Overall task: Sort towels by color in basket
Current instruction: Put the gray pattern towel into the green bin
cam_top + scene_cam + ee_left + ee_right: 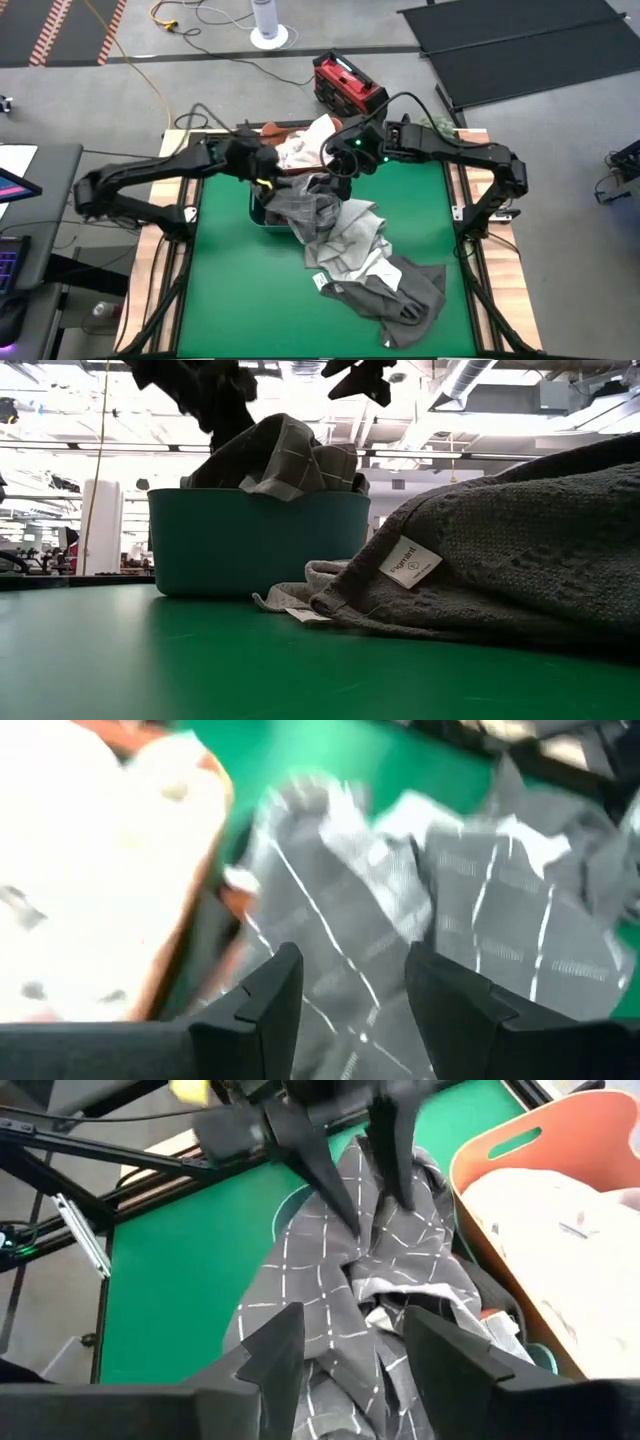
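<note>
My left gripper [268, 172] is hovering spread over the checked towel [305, 205], which is draping out of the teal tub [255, 542], trailing diagonally toward the towel pile [375, 270] on the worktop [230, 300]. My right gripper [340, 155] is hanging spread, empty, beside it.

Grey concrete floor [560, 150] all around the green table [220, 310]. Beyond the table's far edge sits a red box [345, 82], with a white round stand [268, 25] and a yellow cable [140, 60] farther out. Black mats [520, 40] lie to the box's right.
</note>
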### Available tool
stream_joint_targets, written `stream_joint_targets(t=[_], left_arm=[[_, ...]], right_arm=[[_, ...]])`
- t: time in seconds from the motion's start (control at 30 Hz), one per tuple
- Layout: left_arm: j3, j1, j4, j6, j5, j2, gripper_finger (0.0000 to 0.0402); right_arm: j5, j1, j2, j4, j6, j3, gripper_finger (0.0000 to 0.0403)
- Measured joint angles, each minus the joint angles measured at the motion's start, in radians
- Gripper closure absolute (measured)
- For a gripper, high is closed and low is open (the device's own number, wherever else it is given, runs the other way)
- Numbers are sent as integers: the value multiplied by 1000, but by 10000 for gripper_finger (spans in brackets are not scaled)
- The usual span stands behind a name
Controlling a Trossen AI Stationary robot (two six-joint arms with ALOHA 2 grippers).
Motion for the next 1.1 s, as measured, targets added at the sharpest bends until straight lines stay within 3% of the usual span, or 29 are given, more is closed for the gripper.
stream_joint_targets(t=[0.23, 0.53, 0.7, 0.87, 1.1], left_arm=[[0, 0, 7, 0, -179, -180, 235], [1, -13, 1, -116, -176, -337, 235], [1, -26, -62, -114, -183, -358, 235], [1, -26, -183, -62, -187, -303, 235], [-45, -26, -154, 46, -190, -150, 235]], right_arm=[[88, 42, 71, 15, -14, 0, 210], [97, 63, 357, 109, -39, 1, 210], [10, 47, 464, 73, 10, 0, 210], [-4, 45, 413, 22, 7, -2, 210], [23, 3, 170, 66, 13, 0, 210]])
